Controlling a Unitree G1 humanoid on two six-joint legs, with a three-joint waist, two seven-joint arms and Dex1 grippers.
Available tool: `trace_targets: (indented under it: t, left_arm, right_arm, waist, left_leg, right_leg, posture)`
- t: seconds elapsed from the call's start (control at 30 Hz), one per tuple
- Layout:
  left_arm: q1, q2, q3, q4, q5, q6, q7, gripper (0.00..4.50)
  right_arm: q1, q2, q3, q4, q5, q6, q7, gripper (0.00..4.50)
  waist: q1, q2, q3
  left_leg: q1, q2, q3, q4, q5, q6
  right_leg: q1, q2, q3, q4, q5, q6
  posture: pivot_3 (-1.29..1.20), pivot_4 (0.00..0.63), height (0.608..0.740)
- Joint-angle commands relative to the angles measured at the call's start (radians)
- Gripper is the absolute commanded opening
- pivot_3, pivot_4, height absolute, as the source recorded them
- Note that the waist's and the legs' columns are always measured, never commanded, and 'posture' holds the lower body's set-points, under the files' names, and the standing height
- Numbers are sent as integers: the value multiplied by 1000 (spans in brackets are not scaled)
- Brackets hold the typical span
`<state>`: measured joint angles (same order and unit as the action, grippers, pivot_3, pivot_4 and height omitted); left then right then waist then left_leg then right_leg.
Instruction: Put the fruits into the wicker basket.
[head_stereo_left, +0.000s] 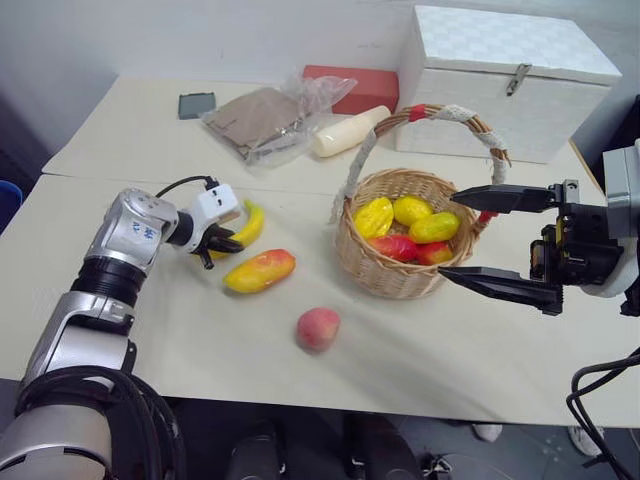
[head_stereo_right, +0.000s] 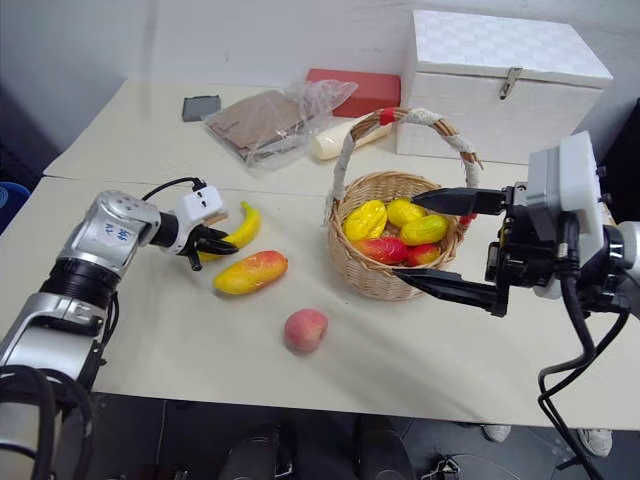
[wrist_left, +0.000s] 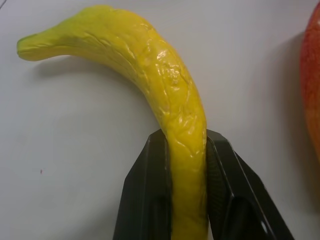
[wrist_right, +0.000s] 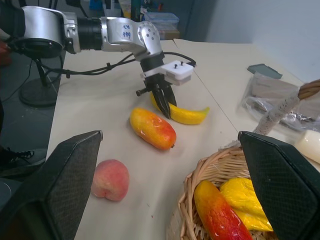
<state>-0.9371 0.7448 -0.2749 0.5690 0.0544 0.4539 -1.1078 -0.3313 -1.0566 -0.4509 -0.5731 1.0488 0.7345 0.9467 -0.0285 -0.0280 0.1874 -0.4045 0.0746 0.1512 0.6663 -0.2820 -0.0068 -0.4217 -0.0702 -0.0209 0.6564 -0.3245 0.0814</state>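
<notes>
Left gripper (wrist_left: 187, 200) jaws clamp banana (wrist_left: 150, 75) on bench (head_stereo_left: 450, 370); mango (head_stereo_left: 259, 271) at its 5 o'clock. Right gripper (head_stereo_left: 490, 240) jaws wide beside wicker basket (head_stereo_left: 385, 275).

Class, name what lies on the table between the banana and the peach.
The mango lies between the banana and the peach, as the left eye view shows.

Left wrist view: the banana (wrist_left: 170, 115) runs off the lower edge between the fingers (wrist_left: 150, 195); the mango (wrist_left: 311, 85) is cut by the right edge. Right eye view: the basket (head_stereo_right: 385, 275) rim is partly hidden behind the right gripper (head_stereo_right: 440, 243) at centre right.
</notes>
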Motion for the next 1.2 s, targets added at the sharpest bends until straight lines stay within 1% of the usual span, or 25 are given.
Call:
trace_targets:
  t: [0.03,0.1,0.13,0.23,0.3,0.37,0.43,0.5,0.57,0.67,0.8,0.87,0.93,1.03,1.1,1.13,1.2]
  left_arm:
    - [-1,92,92,-191,-72,95,-81,509]
    - [22,146,117,-290,-101,112,-122,509]
    - [32,172,138,-359,-142,135,-161,509]
    - [46,235,198,-602,-327,257,-308,509]
    - [53,262,207,-716,-419,304,-376,509]
    - [43,255,170,-808,-466,311,-410,509]
    - [-14,173,103,-831,-453,295,-370,509]
    - [-85,61,45,-787,-416,296,-290,509]
    - [-140,-27,0,-733,-379,288,-234,509]
    - [-243,-176,-85,-572,-286,205,-157,509]
    - [-352,-334,-156,-292,-159,66,-57,509]
    - [-377,-379,-171,-195,-122,6,-41,509]
    - [-386,-412,-168,-142,-119,-20,-61,509]
    - [-399,-467,-163,-39,-93,-78,-46,509]
    - [-402,-490,-141,-13,-97,-82,-43,1227]
    - [-401,-496,-129,-14,-106,-73,-50,1436]
    - [-395,-501,-106,-35,-129,-53,-70,2064]
  right_arm:
    - [18,-14,-71,11,-8,-16,4,4500]
    - [40,-12,-87,9,-14,-15,7,4500]
    - [55,-10,-97,6,-17,-15,8,4500]
    - [97,-3,-122,-5,-24,-19,7,4500]
    - [115,1,-128,-11,-29,-26,7,4500]
    - [121,4,-129,-16,-24,-30,-1,4500]
    - [128,7,-131,-22,-21,-33,-6,4500]
    - [135,10,-135,-28,-23,-37,-10,4500]
    - [141,11,-142,-33,-21,-38,-14,4500]
    - [154,16,-163,-50,-9,-32,-34,4500]
    - [187,26,-194,-78,-3,-29,-63,4500]
    - [209,28,-212,-89,-9,-27,-78,4500]
    - [237,28,-231,-96,-24,-25,-88,4500]
    - [324,24,-283,-86,-108,-30,-83,4500]
    - [353,29,-306,-81,-120,-34,-82,4500]
    - [359,31,-313,-81,-118,-34,-83,4500]
    - [365,32,-319,-82,-112,-32,-86,4500]
  waist:
    - [2,-2,1]
    - [3,-2,1]
    - [3,-2,1]
    - [2,-2,1]
    - [4,-2,1]
    - [4,-2,1]
    - [6,-2,1]
    - [16,-2,1]
    - [24,-2,1]
    - [28,-2,1]
    - [27,-2,1]
    - [26,-2,1]
    - [25,-2,1]
    - [28,-2,1]
    - [28,-2,1]
    - [28,-2,1]
    - [28,-2,1]
  left_leg:
    - [-2,1,0,0,0,0]
    - [-3,0,1,0,1,-1]
    - [-3,0,1,0,1,-1]
    - [-2,0,3,1,1,0]
    - [-2,0,2,1,2,0]
    - [-2,-1,2,1,2,0]
    - [0,-5,2,1,2,1]
    - [0,-7,-2,2,4,1]
    - [0,-7,-1,2,4,2]
    - [0,-8,-1,2,4,3]
    - [-1,-8,-2,1,4,3]
    - [0,-8,-4,1,4,3]
    - [0,-9,-6,0,3,3]
    - [-1,-9,-6,0,3,3]
    - [-1,-9,-6,0,3,3]
    - [-1,-9,-5,1,3,3]
    - [-1,-10,-5,1,3,3]
  right_leg:
    - [-3,0,0,1,0,0]
    - [-4,0,-1,2,0,0]
    - [-4,0,0,2,0,0]
    - [-4,0,-1,3,0,0]
    - [-4,0,-1,3,0,0]
    - [-3,0,0,3,0,1]
    - [-2,0,1,3,0,1]
    - [0,1,1,3,1,2]
    - [1,2,1,2,2,4]
    - [1,2,2,1,2,5]
    - [0,3,3,-1,2,5]
    - [0,4,4,-1,2,5]
    - [-1,5,6,-1,2,5]
    - [-3,6,8,-1,2,5]
    - [-3,6,8,-1,2,5]
    - [-3,6,8,-1,3,5]
    - [-3,6,9,-1,3,6]
  posture:
    - [0,150,740]
    - [0,150,740]
    - [0,150,740]
    - [0,150,740]
    - [0,150,740]
    - [0,150,740]
    - [0,150,740]
    - [0,150,740]
    - [0,150,740]
    - [0,150,740]
    - [0,150,740]
    - [0,150,740]
    - [0,150,740]
    - [0,150,740]
    - [0,150,740]
    - [0,150,740]
    - [0,150,740]
